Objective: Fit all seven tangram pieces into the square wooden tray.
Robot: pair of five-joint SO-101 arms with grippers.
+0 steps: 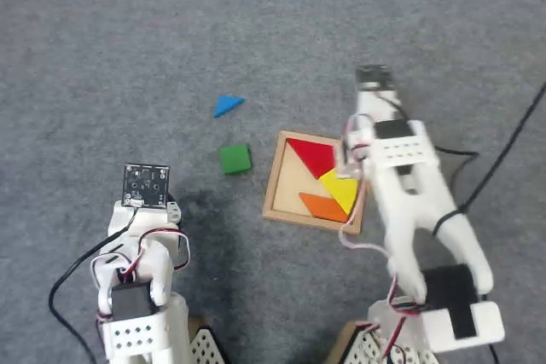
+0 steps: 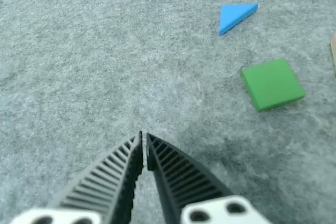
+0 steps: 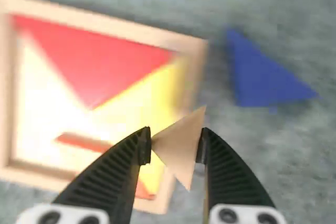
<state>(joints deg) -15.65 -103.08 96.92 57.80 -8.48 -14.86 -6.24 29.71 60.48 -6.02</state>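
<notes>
Tray (image 1: 271,189), part filled, lay below the right gripper (image 3: 174,142), clamped on a tan triangle (image 3: 181,150) apparently to seat it, while the left gripper (image 2: 144,142) sat closed, empty

soft, even, bright light covers the grey carpet (image 1: 102,66) in the high view. a faint shadow lies on the carpet at 2 o'clock from the left arm (image 1: 141,253), and a thin dark line hugs the tray (image 1: 275,181) along its 6 o'clock edge. in the right wrist view the tray's bare floor glares almost white.
</notes>
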